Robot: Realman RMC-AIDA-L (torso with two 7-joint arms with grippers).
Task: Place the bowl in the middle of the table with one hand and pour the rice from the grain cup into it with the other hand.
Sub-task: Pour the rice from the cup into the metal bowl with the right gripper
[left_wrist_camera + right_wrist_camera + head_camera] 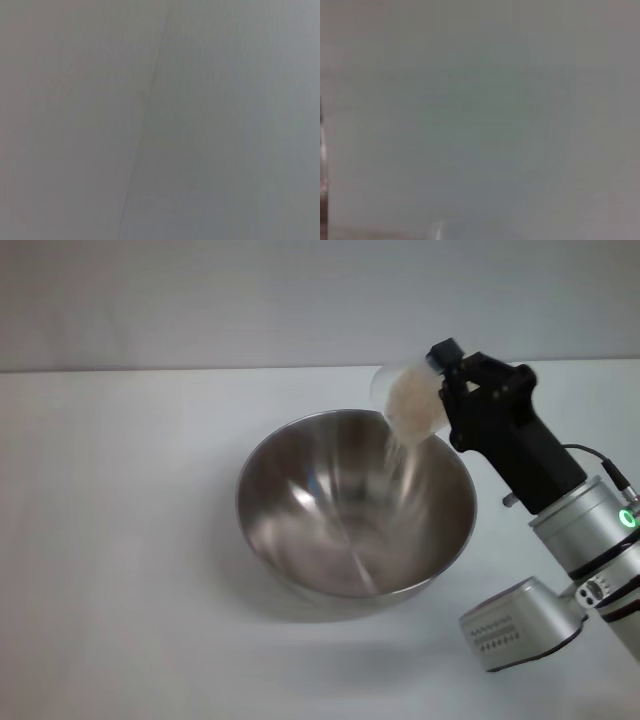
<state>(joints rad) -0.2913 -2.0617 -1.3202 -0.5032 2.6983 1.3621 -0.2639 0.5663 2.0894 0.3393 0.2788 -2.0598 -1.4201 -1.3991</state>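
The steel bowl [355, 505] stands on the white table [110, 570] near its middle. Above the bowl's far right rim, my right gripper [445, 375] is shut on the grain cup [410, 400], which is tipped over with its mouth toward the bowl. Pale rice [412, 405] fills the cup and falls in a thin stream [395, 455] down into the bowl. A streak of grains blurs along the bowl's inner wall. My left gripper is out of the head view, and its wrist view shows only a plain grey surface.
The right arm's silver wrist and camera housing [525, 625] hang over the table's front right. A pale wall [200, 300] runs behind the table's far edge.
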